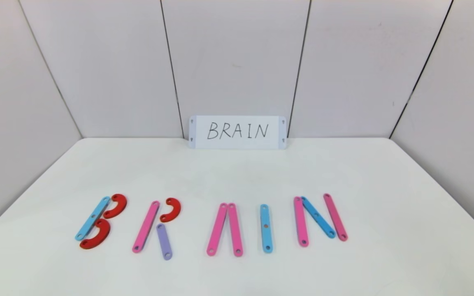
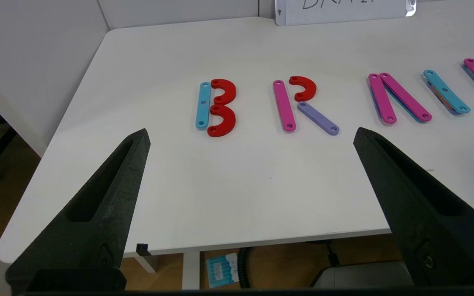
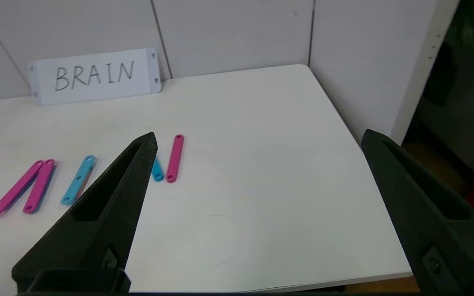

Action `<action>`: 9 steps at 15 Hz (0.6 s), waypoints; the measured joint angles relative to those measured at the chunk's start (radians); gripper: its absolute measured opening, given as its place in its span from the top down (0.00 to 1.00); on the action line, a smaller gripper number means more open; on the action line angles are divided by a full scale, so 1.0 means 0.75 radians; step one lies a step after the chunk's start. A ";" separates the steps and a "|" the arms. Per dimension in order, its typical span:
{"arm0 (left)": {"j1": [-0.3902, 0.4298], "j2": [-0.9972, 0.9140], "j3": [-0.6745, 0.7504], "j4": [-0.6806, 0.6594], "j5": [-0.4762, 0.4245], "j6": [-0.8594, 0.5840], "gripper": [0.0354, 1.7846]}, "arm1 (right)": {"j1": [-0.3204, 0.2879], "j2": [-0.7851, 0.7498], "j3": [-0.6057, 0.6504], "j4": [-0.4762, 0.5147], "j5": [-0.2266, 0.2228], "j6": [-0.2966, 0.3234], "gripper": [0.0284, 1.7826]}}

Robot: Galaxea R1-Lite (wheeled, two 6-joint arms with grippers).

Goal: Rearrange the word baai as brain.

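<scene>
The word lies in a row across the front of the white table (image 1: 237, 176). B is a blue bar (image 1: 92, 218) with two red curves (image 1: 115, 205). R is a pink bar (image 1: 146, 226), a red curve (image 1: 171, 209) and a purple bar (image 1: 164, 241). A is two pink bars (image 1: 217, 229) meeting at the top. I is a blue bar (image 1: 266, 228). N is a pink bar (image 1: 300, 221), a blue diagonal (image 1: 318, 217) and a darker pink bar (image 1: 335, 217). My left gripper (image 2: 250, 131) is open and empty, held back near the table's front edge before B and R. My right gripper (image 3: 260, 133) is open and empty, right of N. Neither shows in the head view.
A white card (image 1: 237, 132) with BRAIN handwritten in black leans against the back wall. White wall panels close in the table at the back and both sides. Bare table surface lies behind the letters and to the right of N (image 3: 261, 172).
</scene>
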 joint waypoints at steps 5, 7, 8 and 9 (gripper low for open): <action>0.000 -0.081 0.329 -0.447 0.018 0.001 0.03 | 0.001 -0.153 0.398 -0.327 0.099 -0.146 0.03; 0.000 -0.086 0.498 -0.601 0.018 0.002 0.03 | 0.003 -0.167 0.604 -0.556 0.084 -0.197 0.03; 0.000 -0.088 0.564 -0.639 0.017 0.002 0.03 | 0.003 -0.169 0.686 -0.643 0.079 -0.215 0.03; 0.000 -0.088 0.622 -0.662 0.017 0.001 0.03 | 0.002 -0.170 0.748 -0.694 0.079 -0.226 0.03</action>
